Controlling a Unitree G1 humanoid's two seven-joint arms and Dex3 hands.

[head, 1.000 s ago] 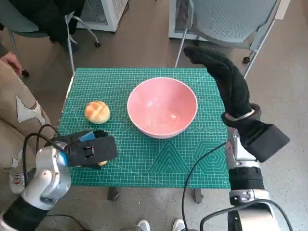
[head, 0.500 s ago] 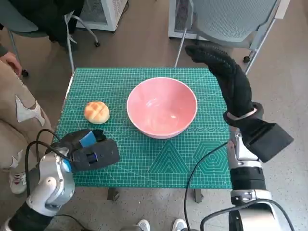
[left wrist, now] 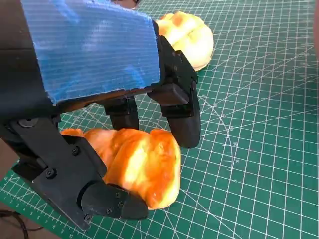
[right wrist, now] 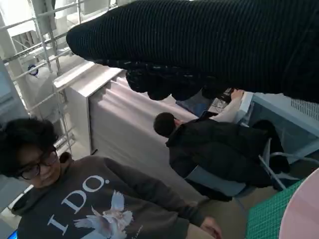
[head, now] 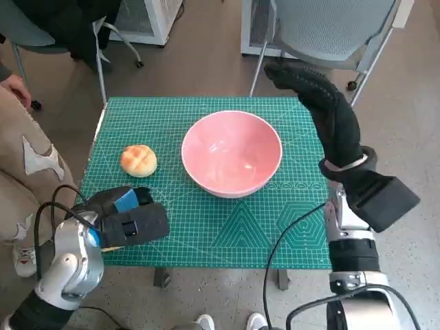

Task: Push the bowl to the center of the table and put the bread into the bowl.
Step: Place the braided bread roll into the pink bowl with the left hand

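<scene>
A pink bowl [head: 232, 152] stands empty on the green mat [head: 227, 227], a little right of the middle; its rim [right wrist: 304, 214] shows in the right wrist view. One golden bread roll [head: 138, 159] lies left of the bowl. My left hand [head: 130, 218] is low at the front left edge of the table. The left wrist view shows its fingers [left wrist: 182, 117] and thumb closed around a second roll [left wrist: 139, 167], with the first roll [left wrist: 192, 37] beyond. My right hand [head: 323, 110] hangs above the far right corner, flat with fingers stretched out, holding nothing [right wrist: 209, 45].
A grey chair [head: 330, 27] stands behind the table at the back right and a white unit [head: 148, 17] at the back left. A person's leg [head: 27, 158] is close to the table's left side. Two people [right wrist: 75, 199] show in the right wrist view.
My left hand has barely moved. The right hand has barely shifted. Bowl and loose roll are unmoved.
</scene>
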